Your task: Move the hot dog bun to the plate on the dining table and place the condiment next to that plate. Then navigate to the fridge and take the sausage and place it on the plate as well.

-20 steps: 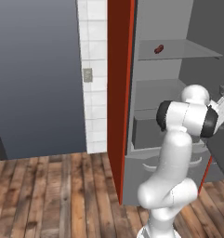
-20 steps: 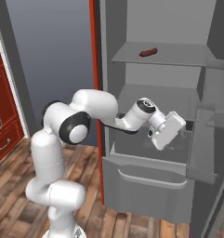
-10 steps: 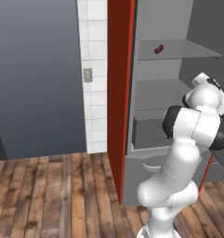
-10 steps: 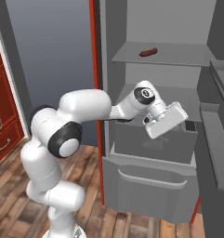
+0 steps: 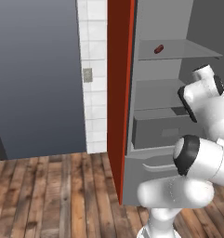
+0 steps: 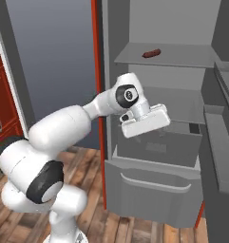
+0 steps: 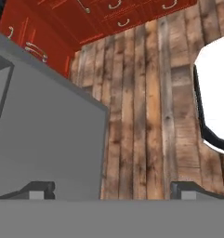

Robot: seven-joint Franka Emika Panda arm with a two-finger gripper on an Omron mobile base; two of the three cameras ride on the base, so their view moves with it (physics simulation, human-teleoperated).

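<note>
The arm has folded back from the open fridge (image 6: 182, 156); its gripper (image 7: 112, 189), jaws wide and empty, points down at floorboards. The sausage (image 6: 151, 53) lies on the top shelf, upper centre, not yet reached.

Both base views look forward from behind the arm, left and right, sharing the open fridge (image 5: 169, 116) (image 6: 182, 142). The hand view faces down past the gripper (image 7: 112, 189) onto the wooden floor (image 7: 146, 116) close below.

Glossy white arm (image 6: 63, 128), dark joints
</note>
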